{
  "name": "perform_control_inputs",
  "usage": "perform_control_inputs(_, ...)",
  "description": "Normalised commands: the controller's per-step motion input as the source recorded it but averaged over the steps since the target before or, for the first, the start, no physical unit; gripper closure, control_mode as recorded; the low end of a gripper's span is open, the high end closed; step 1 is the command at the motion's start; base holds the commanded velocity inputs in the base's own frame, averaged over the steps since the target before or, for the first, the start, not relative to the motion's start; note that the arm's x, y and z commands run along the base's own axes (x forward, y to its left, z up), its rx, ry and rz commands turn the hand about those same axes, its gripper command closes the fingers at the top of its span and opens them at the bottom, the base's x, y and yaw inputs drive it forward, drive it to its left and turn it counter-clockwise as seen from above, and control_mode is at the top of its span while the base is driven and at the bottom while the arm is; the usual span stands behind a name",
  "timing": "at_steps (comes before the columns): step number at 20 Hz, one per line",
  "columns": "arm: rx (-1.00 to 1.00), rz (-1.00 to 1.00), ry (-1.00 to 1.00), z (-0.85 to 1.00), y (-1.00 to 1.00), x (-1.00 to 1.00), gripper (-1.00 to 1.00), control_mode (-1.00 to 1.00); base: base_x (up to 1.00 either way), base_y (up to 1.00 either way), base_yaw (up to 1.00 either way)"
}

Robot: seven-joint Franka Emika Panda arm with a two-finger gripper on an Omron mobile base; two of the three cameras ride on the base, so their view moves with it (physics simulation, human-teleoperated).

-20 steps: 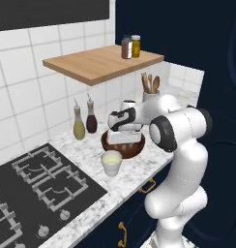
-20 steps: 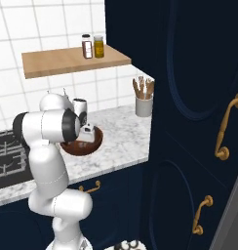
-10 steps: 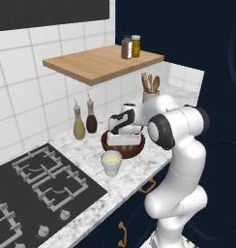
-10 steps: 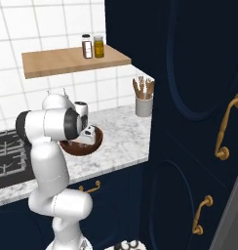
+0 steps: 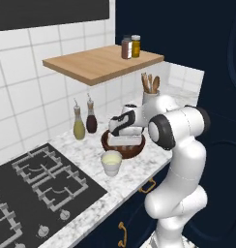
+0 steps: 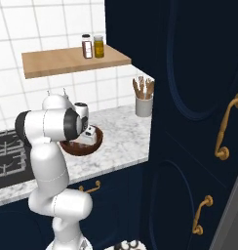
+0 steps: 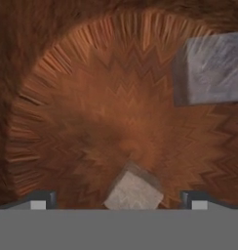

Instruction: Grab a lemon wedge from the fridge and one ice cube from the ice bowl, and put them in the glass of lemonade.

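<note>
**Over the ice bowl, fingers wide, cube dead ahead**

Down inside the ice bowl (image 7: pixel 67 122) we go: the tool (image 7: pixel 118 200) hangs with its 2 fingertips (image 7: pixel 40 200) spread wide, nothing between them yet. Right in that gap, at the bottom of the hand view, sits 1 pale ice cube (image 7: pixel 134 191), turned corner-on to the fingers; a second, larger ice cube (image 7: pixel 213 68) lies off toward the far wall. My read: a short straight drop brackets the near one. From the left base view, the ice bowl (image 5: pixel 132 149) sits back from the counter (image 5: pixel 86 160) front edge, the glass of lemonade (image 5: pixel 111 162) just beside it. Compared with 1 second back, the hand has sunk lower into the bowl.
</note>
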Motion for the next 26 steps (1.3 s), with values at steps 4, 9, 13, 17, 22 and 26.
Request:
perform_control_inputs(4, 0.0, -0.01, -0.01, -0.12, -0.03, 0.0, -1.0, -1.0, 0.0, 0.0, 0.0)
perform_control_inputs(9, 0.0, 0.0, -0.01, -0.03, 0.0, 0.04, -1.0, -1.0, 0.0, 0.0, 0.0)
perform_control_inputs(13, 0.0, 0.0, -0.03, -0.01, 0.01, 0.05, -1.0, -1.0, 0.0, 0.0, 0.0)
perform_control_inputs(17, 0.0, 0.0, -0.02, 0.0, 0.12, 0.02, -1.0, -1.0, 0.0, 0.0, 0.0)
perform_control_inputs(22, 0.0, 0.0, 0.0, -0.22, 0.14, 0.13, -1.0, -1.0, 0.0, 0.0, 0.0)
perform_control_inputs(26, 0.0, 0.0, 0.0, -0.08, 0.0, 0.0, -1.0, -1.0, 0.0, 0.0, 0.0)
